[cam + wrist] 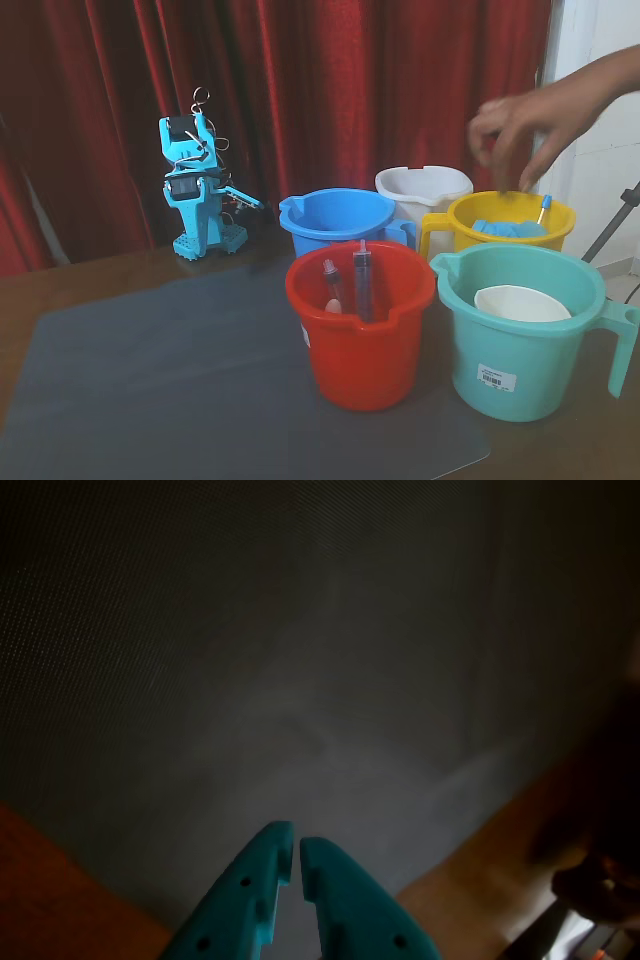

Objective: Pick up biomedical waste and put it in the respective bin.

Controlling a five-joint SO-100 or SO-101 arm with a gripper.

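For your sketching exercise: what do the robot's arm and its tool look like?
The arm is bright turquoise plastic with black motor blocks and thin loose wires looping at the top. In the wrist view, the tool has two turquoise fingers tapering to rounded tips, with small round holes.

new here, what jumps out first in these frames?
A cluster of bright plastic buckets at right in the fixed view, led by the red plastic bucket holding syringes. A person's blurred hand hovers over the yellow plastic bucket. The light-blue robot arm sits folded at back left, its gripper shut above the grey mat.
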